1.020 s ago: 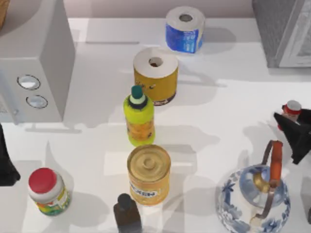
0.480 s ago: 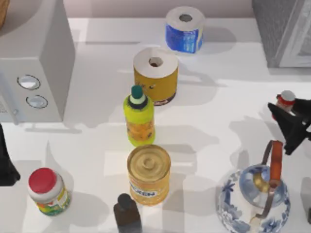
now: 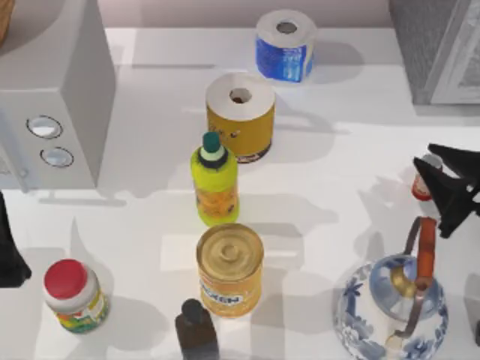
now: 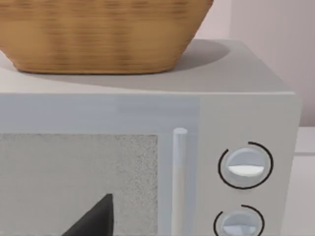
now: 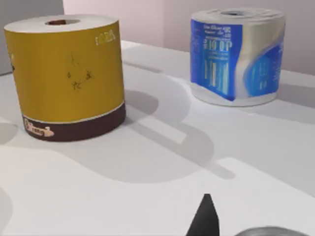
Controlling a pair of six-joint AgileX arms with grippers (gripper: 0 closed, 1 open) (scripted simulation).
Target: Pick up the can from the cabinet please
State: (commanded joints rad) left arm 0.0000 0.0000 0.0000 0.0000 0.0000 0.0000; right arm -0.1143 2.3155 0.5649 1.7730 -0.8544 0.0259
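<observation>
So the right end effector (image 3: pixel 439 180) sits at the right edge of the worktop (image 3: pixel 330 172), its dark fingers clamped around the can (image 3: pixel 424 180), which pokes out on the side facing the table's middle. The can looks small, stiff and light, probably slick-sided, so I'd say a grip across the middle of the body is the safe spot. The cabinet (image 3: pixel 439 49) stands well behind the end effector, the blue-and-white teapot (image 3: pixel 390 304) just in front of it. The left end effector (image 3: pixel 9 251) is parked far off at the left edge; can't tell its state.

R gripper (image 3: pixel 439 176) w/ can (image 3: pixel 424 182) has shifted left — can now tilted, partly hidden.
</observation>
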